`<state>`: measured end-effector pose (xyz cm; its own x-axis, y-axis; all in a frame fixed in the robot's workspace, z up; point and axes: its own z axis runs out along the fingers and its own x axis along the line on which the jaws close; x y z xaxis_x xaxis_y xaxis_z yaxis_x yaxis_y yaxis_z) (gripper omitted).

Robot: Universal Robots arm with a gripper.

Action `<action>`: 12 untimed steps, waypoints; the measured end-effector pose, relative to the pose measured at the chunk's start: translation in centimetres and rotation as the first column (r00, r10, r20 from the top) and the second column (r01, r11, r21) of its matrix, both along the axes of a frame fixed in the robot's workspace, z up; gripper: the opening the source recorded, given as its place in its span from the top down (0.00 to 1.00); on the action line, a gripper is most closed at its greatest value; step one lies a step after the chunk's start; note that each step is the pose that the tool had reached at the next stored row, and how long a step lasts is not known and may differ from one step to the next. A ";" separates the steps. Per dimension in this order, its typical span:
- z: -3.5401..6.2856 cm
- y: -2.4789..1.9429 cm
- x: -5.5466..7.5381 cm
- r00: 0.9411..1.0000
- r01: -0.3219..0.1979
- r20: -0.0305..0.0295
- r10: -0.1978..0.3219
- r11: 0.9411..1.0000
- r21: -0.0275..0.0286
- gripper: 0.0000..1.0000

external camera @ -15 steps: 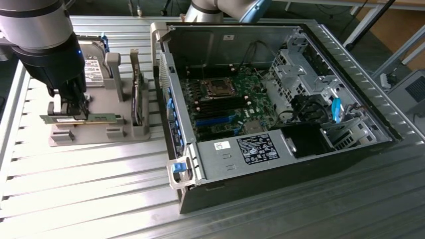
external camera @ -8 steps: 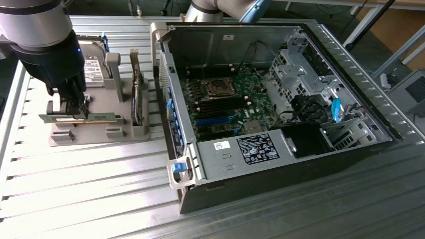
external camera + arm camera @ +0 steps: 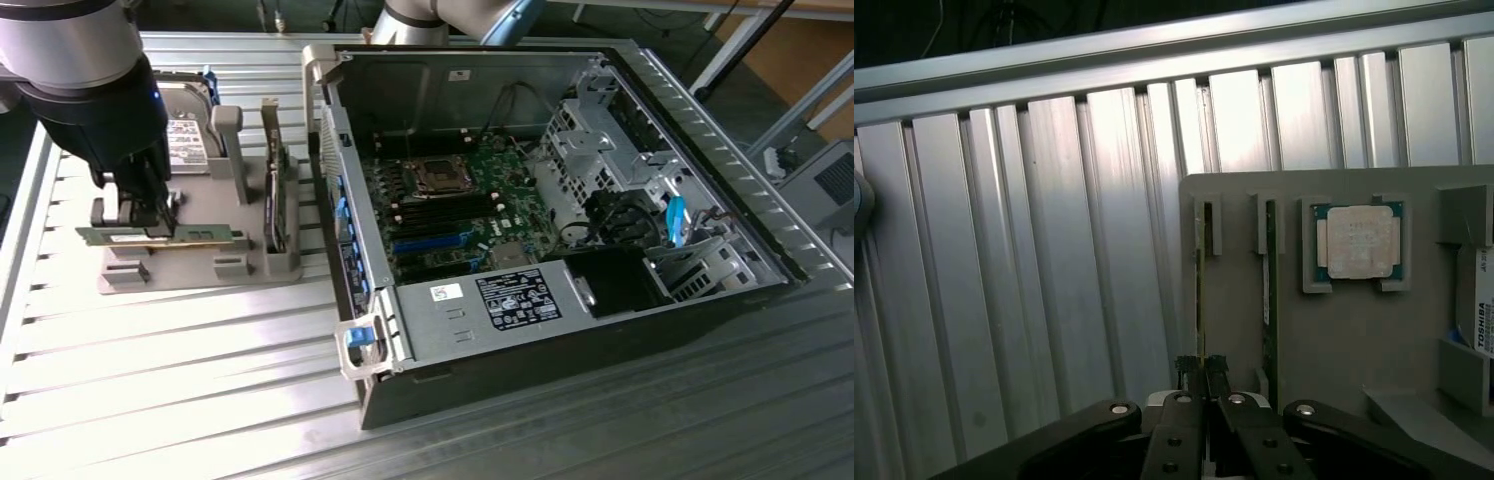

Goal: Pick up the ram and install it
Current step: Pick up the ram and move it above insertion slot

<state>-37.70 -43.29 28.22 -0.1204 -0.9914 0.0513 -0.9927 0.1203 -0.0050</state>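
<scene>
Finding: the gripper (image 3: 138,228) stands at mid-left of the exterior frame, its fingers (image 3: 1188,375) pinched on the ram (image 3: 200,237), which is held edge-up above the grey holder (image 3: 187,272). Keep your grip square; in my judgement any tilt would bind the board in the memory slot.

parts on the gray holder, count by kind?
Green sticks on edge: 2 (ram clamped in the gripper, another stick beside it)
CPU chip: 1
Hard drive: 1
Expansion card: 1
Total: 5
</scene>
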 end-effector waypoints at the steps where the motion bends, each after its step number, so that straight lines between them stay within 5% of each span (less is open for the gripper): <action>1: 0.02 0.00 0.0 1.000 0.000 0.000 0.000 1.000 0.000 0.89; 12: 0.53 0.00 0.0 1.000 0.000 0.000 0.000 1.000 -0.007 0.89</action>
<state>-37.70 -43.30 28.75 -0.1204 -0.9910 0.0581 -0.9927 0.1203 -0.0058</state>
